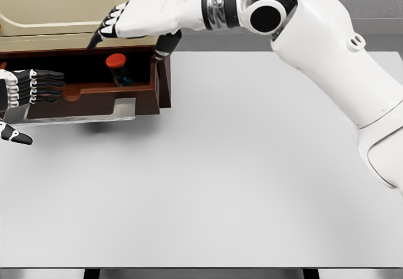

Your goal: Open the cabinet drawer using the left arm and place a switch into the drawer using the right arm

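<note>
The drawer (94, 93) stood pulled out from the cream cabinet (69, 5) at the far left, its dark brown walls open to view and a pale front edge on its near side. Inside it, toward the right, lay the switch (118, 68), a small dark body with a round red button on top, sitting a bit tilted.

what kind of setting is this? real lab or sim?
Likely a simulated tabletop bench: a flat-shaded white table, a cream cabinet with its brown drawer open, holding a red-topped switch, against a bare grey backdrop.
</note>
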